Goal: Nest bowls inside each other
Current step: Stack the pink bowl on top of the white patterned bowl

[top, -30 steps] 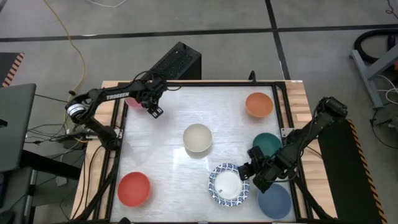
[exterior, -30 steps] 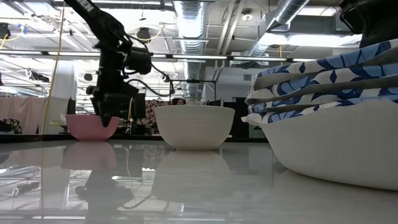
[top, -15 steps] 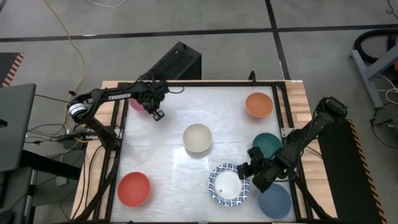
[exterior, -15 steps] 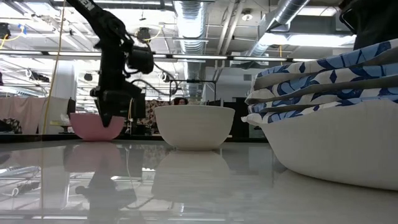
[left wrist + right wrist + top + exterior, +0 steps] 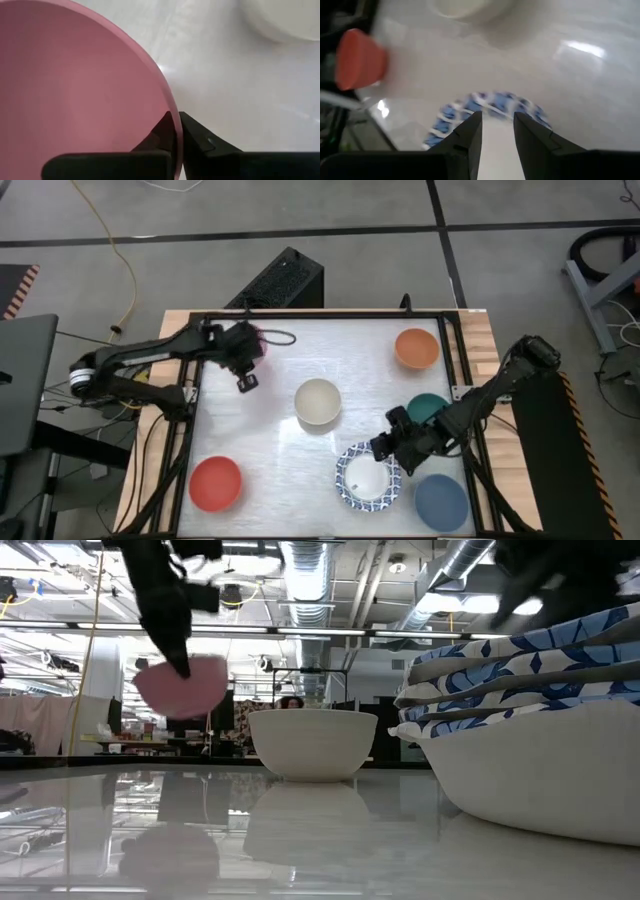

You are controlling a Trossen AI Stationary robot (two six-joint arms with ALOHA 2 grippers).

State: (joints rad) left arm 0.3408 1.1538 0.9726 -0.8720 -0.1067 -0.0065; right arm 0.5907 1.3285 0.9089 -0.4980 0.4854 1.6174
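The left hand (image 5: 175, 131) is clamped on the rim of the pink bowl (image 5: 75, 95), one finger inside the wall and one outside. In the low view the pink bowl (image 5: 181, 686) hangs clear of the bench (image 5: 200, 840), tilted, with nothing under it. From above, the left hand (image 5: 243, 358) sits over the far left part of the bench (image 5: 270, 430), with only a sliver of pink showing beside it. The cream bowl (image 5: 318, 401) stands upright near the middle of the bench, well apart from the left hand. The stack of white bowls with blue patterned rims (image 5: 368, 477) stands at the near edge, right of centre; in the low view the stack (image 5: 520, 670) shows several rims nested one above another. The right hand (image 5: 385, 445) is over the far rim of this stack, its fingers (image 5: 468, 137) standing apart in the air above the stack. The teal bowl (image 5: 432, 410) lies just beyond the right arm, partly covered by it. The blue bowl (image 5: 441, 502) stands at the near right corner, just beside the patterned stack. The orange bowl (image 5: 416, 348) stands at the far right, apart from the others. The red bowl (image 5: 215, 484) stands alone at the near left corner.
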